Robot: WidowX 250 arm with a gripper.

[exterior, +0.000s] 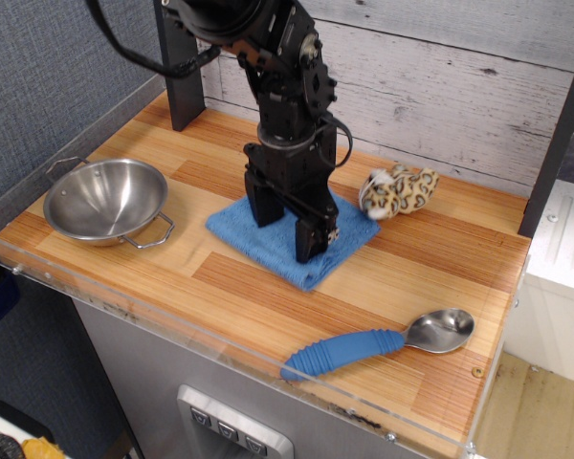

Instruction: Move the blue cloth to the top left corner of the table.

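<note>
The blue cloth [237, 232] lies flat on the table [220, 287], near the middle and a little toward the back. My black gripper [289, 229] stands upright on the cloth with both fingertips [311, 244] pressed into it. The jaws stand wide open on the cloth's middle. The arm hides the centre of the cloth. The cloth's right corner lies close to a leopard-print toy.
A steel bowl [105, 199] sits at the front left. The leopard-print plush toy [399, 191] lies right of the cloth. A blue-handled spoon [373, 342] lies at the front right. A black post [182, 76] stands at the back left corner. A clear acrylic lip [124, 311] rims the front.
</note>
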